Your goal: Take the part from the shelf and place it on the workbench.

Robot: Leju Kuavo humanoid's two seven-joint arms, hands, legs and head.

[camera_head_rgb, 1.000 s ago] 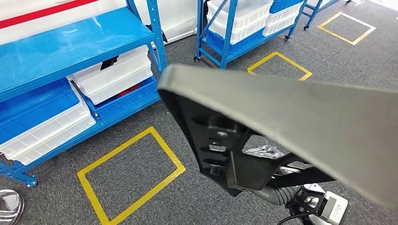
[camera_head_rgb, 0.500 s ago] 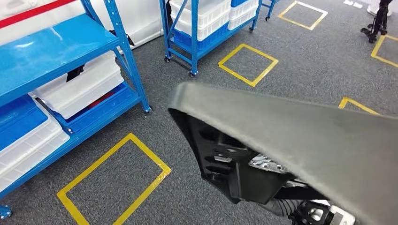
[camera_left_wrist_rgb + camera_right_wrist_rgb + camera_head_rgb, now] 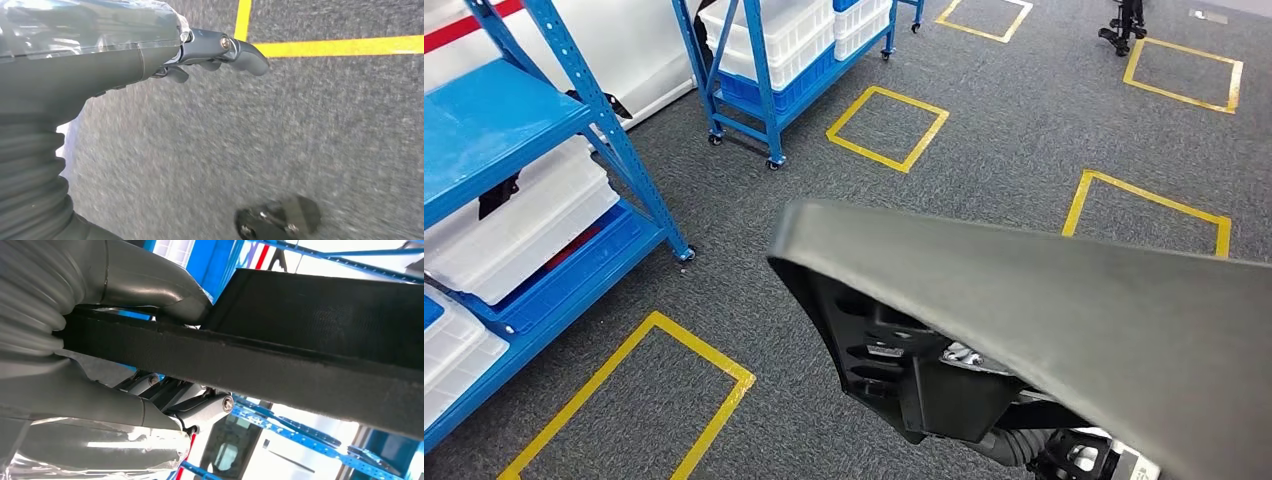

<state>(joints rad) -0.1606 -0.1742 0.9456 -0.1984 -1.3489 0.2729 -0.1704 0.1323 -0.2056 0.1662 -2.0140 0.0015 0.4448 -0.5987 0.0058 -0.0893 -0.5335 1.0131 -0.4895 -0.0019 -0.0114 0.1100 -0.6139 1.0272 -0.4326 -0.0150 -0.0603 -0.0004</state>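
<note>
The part [image 3: 1064, 310], a large dark grey panel with a black ribbed underside, sits high in front of the robot, above the grey carpet [image 3: 984, 190]. The right robot hand [image 3: 150, 365] grips its edge (thumb on one face, fingers under the other). The left robot hand [image 3: 200, 50] hangs over the carpet holding nothing, fingers loosely extended. Blue shelves [image 3: 544, 150] with white bins [image 3: 524, 225] stand to the left, among yellow floor squares [image 3: 889, 125].

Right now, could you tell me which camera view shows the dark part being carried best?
The head view: the dark part spreads across the foreground, its edge and underside visible. The right wrist view shows a close strip of it gripped by the right hand.
</note>
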